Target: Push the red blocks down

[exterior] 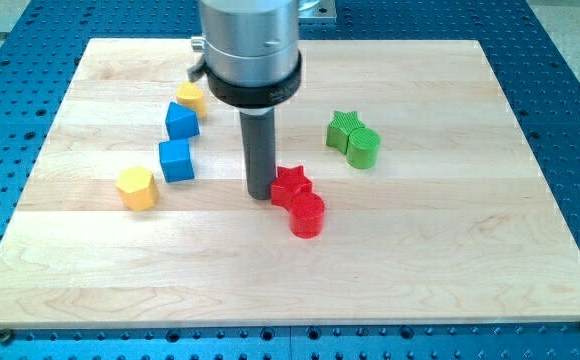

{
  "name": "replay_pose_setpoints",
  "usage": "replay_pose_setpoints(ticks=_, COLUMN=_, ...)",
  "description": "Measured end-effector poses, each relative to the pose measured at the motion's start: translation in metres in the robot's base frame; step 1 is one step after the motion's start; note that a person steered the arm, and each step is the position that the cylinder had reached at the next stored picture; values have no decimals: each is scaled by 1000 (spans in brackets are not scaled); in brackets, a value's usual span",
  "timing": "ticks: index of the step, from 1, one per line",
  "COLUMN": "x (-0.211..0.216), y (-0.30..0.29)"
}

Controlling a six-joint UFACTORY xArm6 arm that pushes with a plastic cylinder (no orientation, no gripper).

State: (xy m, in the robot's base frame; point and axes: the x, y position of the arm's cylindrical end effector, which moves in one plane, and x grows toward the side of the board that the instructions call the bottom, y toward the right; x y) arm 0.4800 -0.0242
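Frame centre: my tip (259, 194) sits at the left edge of the red star (290, 184), apparently touching. The red cylinder (307, 215) abuts the star's lower right. Green star (344, 128) and green cylinder (364, 148) lie together at upper right, well apart.

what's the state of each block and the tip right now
my tip: on the board, touching the red star's left edge
red star block: flat, touching the red cylinder
red cylinder block: upright, below-right of the star
green star block: touching the green cylinder
green cylinder block: upright
two blue blocks: slightly apart
yellow blocks: apart, untouched
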Motion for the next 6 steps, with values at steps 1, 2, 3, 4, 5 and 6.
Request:
replay_pose_setpoints(ticks=1, x=4, y=-30)
replay_pose_setpoints(ticks=2, x=0, y=-33)
replay_pose_setpoints(ticks=3, x=-38, y=11)
replay_pose_setpoints(ticks=4, x=-21, y=16)
replay_pose_setpoints(ticks=5, x=-1, y=15)
replay_pose_setpoints(ticks=6, x=4, y=16)
